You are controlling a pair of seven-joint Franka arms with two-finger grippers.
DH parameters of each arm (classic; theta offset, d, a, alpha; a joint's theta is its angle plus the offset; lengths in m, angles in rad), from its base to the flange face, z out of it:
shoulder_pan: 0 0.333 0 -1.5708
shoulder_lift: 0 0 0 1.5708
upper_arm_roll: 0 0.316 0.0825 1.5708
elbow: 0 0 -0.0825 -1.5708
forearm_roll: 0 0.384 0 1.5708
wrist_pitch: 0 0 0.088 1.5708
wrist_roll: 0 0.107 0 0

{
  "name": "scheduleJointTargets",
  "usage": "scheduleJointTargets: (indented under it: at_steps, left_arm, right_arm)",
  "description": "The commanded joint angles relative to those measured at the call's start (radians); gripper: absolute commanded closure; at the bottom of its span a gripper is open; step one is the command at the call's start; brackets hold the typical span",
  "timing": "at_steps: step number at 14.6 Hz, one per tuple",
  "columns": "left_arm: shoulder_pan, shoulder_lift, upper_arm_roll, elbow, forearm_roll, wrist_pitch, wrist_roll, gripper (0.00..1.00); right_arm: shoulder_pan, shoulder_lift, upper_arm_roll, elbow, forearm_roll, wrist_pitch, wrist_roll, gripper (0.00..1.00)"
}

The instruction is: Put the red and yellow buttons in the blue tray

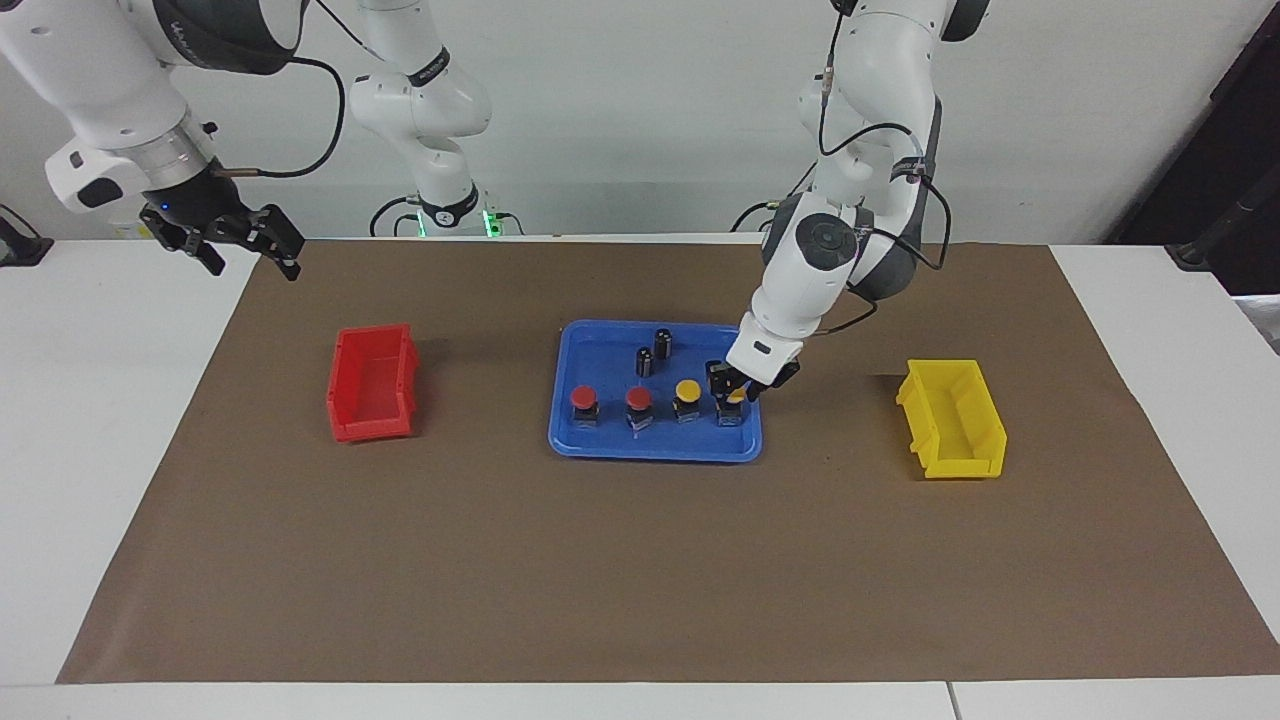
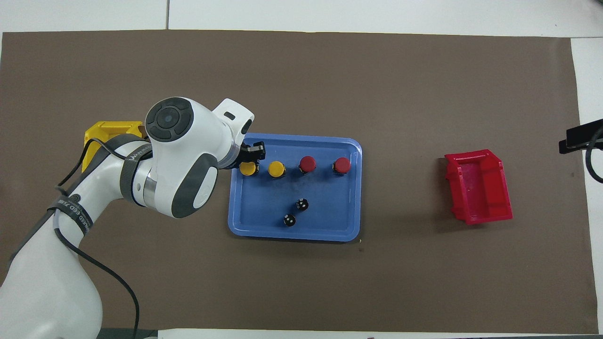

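The blue tray (image 1: 655, 450) (image 2: 292, 233) lies mid-table. Four buttons stand in it in a row along its rim farthest from the robots: two red-capped ones (image 1: 584, 398) (image 1: 639, 399) (image 2: 342, 165) (image 2: 308, 164) toward the right arm's end, then two yellow-capped ones (image 1: 687, 390) (image 2: 276, 168). My left gripper (image 1: 733, 388) (image 2: 249, 160) is down in the tray, with its fingers around the end yellow button (image 1: 736, 398) (image 2: 248, 168), which stands on the tray floor. My right gripper (image 1: 225, 235) (image 2: 582, 136) is open and empty, and waits raised over the right arm's end of the table.
Two small black capless cylinders (image 1: 662, 343) (image 1: 645, 361) (image 2: 302, 204) (image 2: 289, 219) stand in the tray nearer to the robots. A red bin (image 1: 372, 385) (image 2: 478, 193) sits toward the right arm's end, a yellow bin (image 1: 952, 418) (image 2: 110, 132) toward the left arm's end. Both look empty.
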Motion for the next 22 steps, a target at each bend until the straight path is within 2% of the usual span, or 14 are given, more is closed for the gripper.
scheduleJointTargets:
  at_steps: [1, 3, 4, 7, 9, 11, 16, 18, 22]
  left_arm:
    - [0.002, -0.042, 0.005, -0.009, -0.021, -0.063, 0.018, 0.25]
    - [0.020, -0.092, 0.013, 0.014, -0.018, -0.168, 0.040, 0.03]
    - [0.025, -0.112, 0.014, 0.029, -0.010, -0.221, 0.048, 0.00]
    - [0.060, -0.129, 0.019, 0.092, 0.105, -0.405, 0.057, 0.00]
    - [0.130, -0.164, 0.023, 0.113, 0.111, -0.479, 0.188, 0.00]
    - [0.256, -0.229, 0.023, 0.110, 0.103, -0.493, 0.471, 0.00]
    - [0.447, -0.255, 0.023, 0.110, 0.102, -0.493, 0.711, 0.00]
    - [0.481, -0.255, 0.025, 0.132, 0.100, -0.501, 0.721, 0.00]
    - [0.470, -0.255, 0.020, 0.228, 0.103, -0.570, 0.721, 0.00]
  right_arm:
    - [-0.010, 0.012, 0.012, 0.025, -0.007, -0.019, 0.009, 0.00]
    - [-0.012, 0.012, 0.012, 0.025, -0.005, -0.018, 0.009, 0.00]
    - [-0.010, 0.012, 0.012, 0.025, -0.005, -0.018, 0.009, 0.00]
    - [-0.009, 0.012, 0.014, 0.025, -0.005, -0.019, 0.009, 0.00]
    - [-0.010, 0.013, 0.014, 0.025, -0.005, -0.019, 0.009, 0.00]
    - [-0.010, 0.013, 0.014, 0.025, -0.005, -0.019, 0.009, 0.00]
    - [-0.010, 0.013, 0.014, 0.025, -0.005, -0.022, 0.009, 0.00]
    - [-0.012, 0.013, 0.014, 0.025, -0.004, -0.024, 0.009, 0.00]
    - [-0.012, 0.012, 0.014, 0.025, -0.004, -0.024, 0.009, 0.00]
